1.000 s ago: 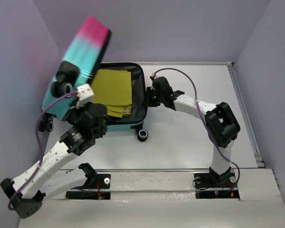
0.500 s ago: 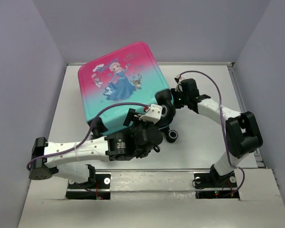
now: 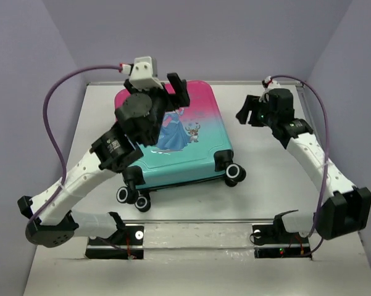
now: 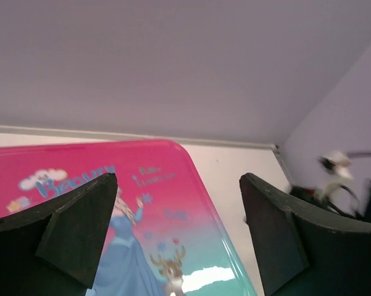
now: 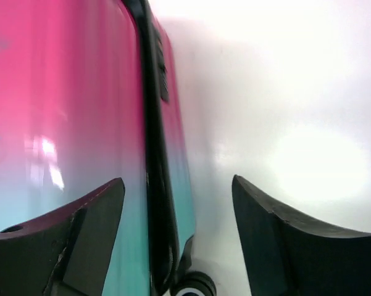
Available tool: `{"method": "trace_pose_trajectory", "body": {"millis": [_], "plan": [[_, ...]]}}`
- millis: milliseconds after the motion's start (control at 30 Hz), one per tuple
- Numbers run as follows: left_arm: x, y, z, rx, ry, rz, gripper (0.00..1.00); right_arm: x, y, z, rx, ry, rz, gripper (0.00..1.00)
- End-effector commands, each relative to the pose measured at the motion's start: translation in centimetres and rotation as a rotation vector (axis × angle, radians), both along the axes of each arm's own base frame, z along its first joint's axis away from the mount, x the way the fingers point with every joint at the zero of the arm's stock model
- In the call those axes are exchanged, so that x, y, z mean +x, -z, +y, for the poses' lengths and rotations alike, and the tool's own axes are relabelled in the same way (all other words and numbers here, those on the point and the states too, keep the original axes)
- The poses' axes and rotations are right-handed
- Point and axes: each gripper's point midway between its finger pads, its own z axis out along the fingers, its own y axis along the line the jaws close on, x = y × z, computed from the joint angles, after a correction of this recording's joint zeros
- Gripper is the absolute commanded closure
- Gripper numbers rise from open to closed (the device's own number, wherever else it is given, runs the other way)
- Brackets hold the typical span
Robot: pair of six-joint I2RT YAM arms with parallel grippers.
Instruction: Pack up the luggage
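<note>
Lilac walls (image 3: pixel 234 37) box in a white table (image 3: pixel 265 179), where the luggage (image 3: pixel 197 132) lies flat and closed at left-centre, printed lid up and wheels (image 3: pixel 234 172) toward the near edge, likely so the shell can be pressed or zipped. The left gripper (image 3: pixel 170 92) hovers over its far pink end, fingers spread wide and holding nothing. The right gripper (image 3: pixel 250 114) hangs just right of the case, less widely open and also empty, facing the dark seam (image 5: pixel 151 154), probably lined up for the zip. Blue lettering (image 4: pixel 74 182) above the cartoon girl seems to read "Beauty", though it is blurred. The smaller line beside it is illegible.
</note>
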Motion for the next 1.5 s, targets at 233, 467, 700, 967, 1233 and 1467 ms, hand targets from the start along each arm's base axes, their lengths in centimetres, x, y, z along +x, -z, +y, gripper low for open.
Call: {"method": "trace_pose_trajectory", "body": {"millis": [233, 467, 700, 967, 1233, 1467], "plan": [[19.7, -0.2, 7.8, 0.043, -0.041, 0.14, 0.06, -14.6, -10.6, 13.3, 0.065, -0.524, -0.209, 0.93], [29.6, 4.2, 11.6, 0.003, -0.011, 0.187, 0.06, -24.1, -3.7, 18.4, -0.061, -0.747, -0.043, 0.93], [35.6, 9.5, 14.4, 0.014, 0.029, 0.2, 0.06, -23.7, 2.9, 17.4, -0.205, -0.633, 0.052, 0.93], [39.5, 20.2, 14.5, 0.056, 0.133, 0.323, 0.06, -18.2, 5.2, 14.3, -0.315, -0.399, 0.021, 0.93], [36.6, 30.6, 12.8, 0.073, 0.242, 0.559, 0.06, -11.0, 4.5, 11.4, -0.232, -0.272, -0.018, 0.93], [29.3, 33.9, 15.6, 0.027, 0.049, 0.693, 0.07, -2.9, 1.6, 11.6, -0.09, -0.249, -0.086, 0.93]]}}
